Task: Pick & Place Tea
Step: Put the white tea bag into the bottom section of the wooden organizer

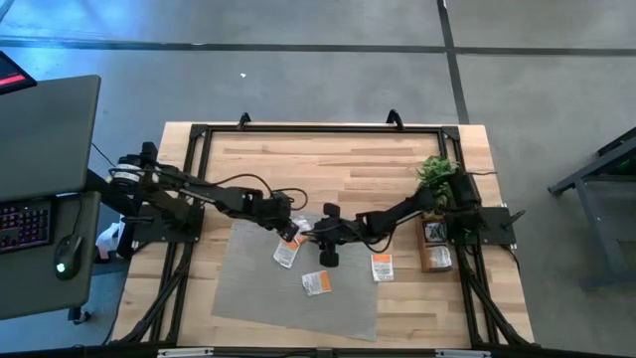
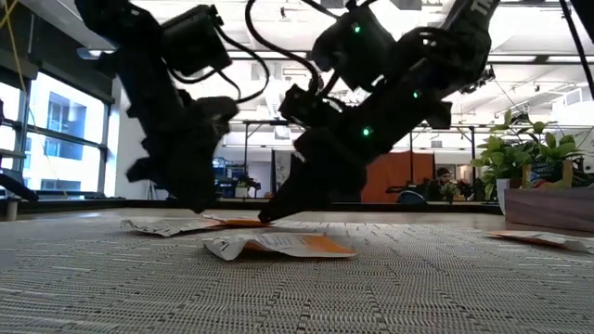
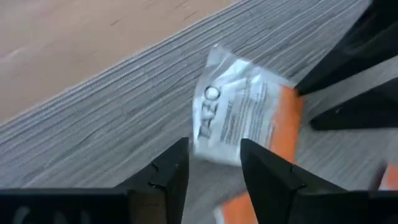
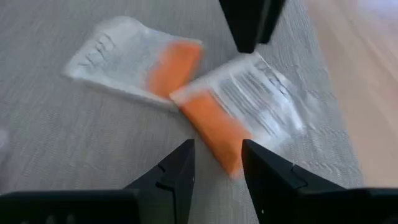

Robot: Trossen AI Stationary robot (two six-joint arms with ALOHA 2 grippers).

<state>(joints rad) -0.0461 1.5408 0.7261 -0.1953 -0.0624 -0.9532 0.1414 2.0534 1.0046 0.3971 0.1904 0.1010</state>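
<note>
Nearest the low camera, grey woven mat point(image 2: 390, 288) is filling the foreground, lying flat on the wooden bench point(image 1: 338, 159). One white-and-orange sachet point(image 2: 278, 245) is sitting crumpled on the mat just ahead, apart from both arms; high view places it at the mat's middle point(image 1: 318, 283). Off toward the right side another sachet point(image 1: 382, 267) is lying flat near the mat's edge. Behind these, two overlapping sachets point(image 4: 186, 87) are resting on the mat between the arms, orange ends crossing, one partly over the other; seen from above they are sitting at the mat's far part point(image 1: 289, 244). Left end effector point(image 3: 214, 171) is hovering low over this pair, fingers parted by a narrow gap and gripping nothing, a white sachet showing just beyond the tips. Right end effector point(image 4: 217, 165) is facing the same pair from the opposite side, fingers likewise slightly apart and empty, the upper sachet's orange end lying just beyond the gap. Farther right, a narrow wooden tray point(image 1: 435, 249) is sitting on the bench with a small potted plant point(image 1: 437, 174) beyond it. Far off, a seated person point(image 2: 444, 184) is showing in the room behind.
</note>
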